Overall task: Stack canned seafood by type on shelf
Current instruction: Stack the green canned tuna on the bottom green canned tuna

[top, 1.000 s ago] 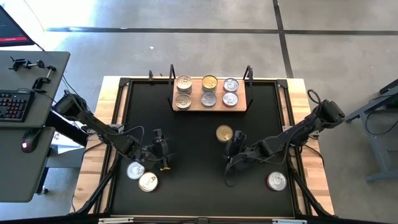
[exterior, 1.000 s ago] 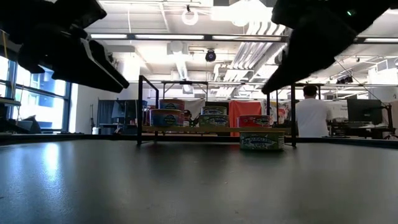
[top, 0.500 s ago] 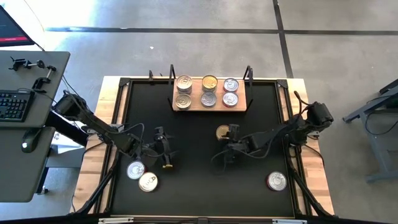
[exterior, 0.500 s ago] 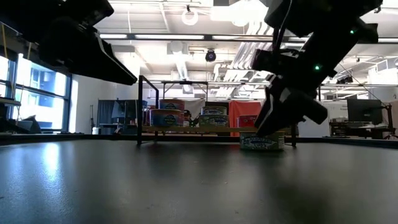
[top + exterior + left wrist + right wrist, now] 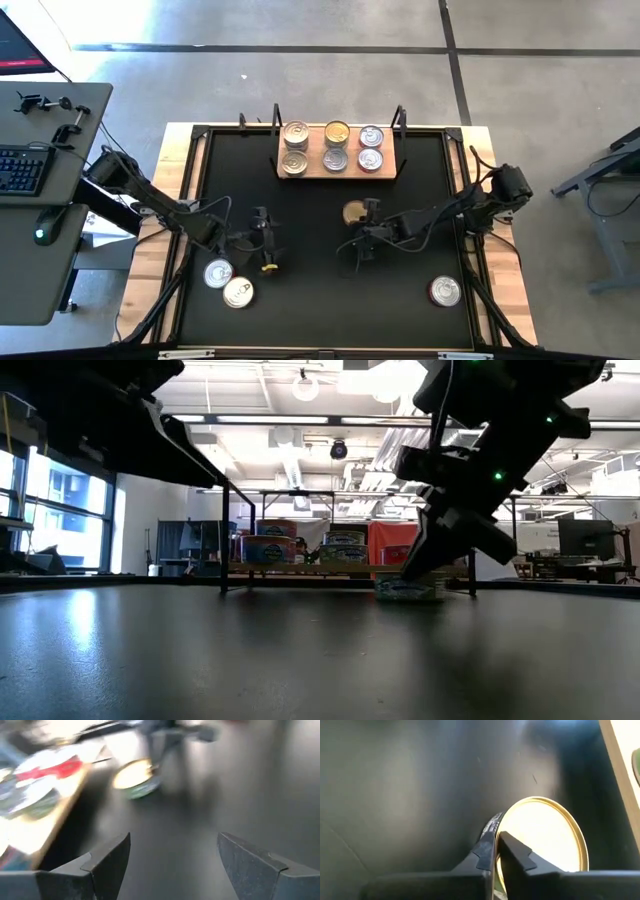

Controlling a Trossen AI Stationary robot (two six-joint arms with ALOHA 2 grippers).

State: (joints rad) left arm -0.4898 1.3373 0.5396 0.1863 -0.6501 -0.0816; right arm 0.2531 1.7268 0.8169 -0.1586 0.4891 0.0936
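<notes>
The shelf at the table's far side holds six tins in three pairs. A gold-lidded tin sits flat on the black mat in front of it, and also shows in the low view. My right gripper is at the tin's right edge, shut on its rim. My left gripper hovers open over bare mat left of centre; between its fingers there is only mat. Two silver-lidded tins lie near it on the mat. My right gripper has the gold-lidded tin's rim between its two shut fingers. One fingertip lies over the lid and the other is outside the wall. The fingers slant down from the table's right side. The tin rests flat on the mat.
A red-labelled tin lies at the mat's near right. The shelf's black upright posts rise at its ends. Open mat lies between the two arms and along the near edge. A desk with a keyboard stands left of the table.
My right gripper has swung toward the table's left and far side, come down onto the gold-lidded tin and shut on its rim. The tin has slid a little toward the left, still flat on the mat.
</notes>
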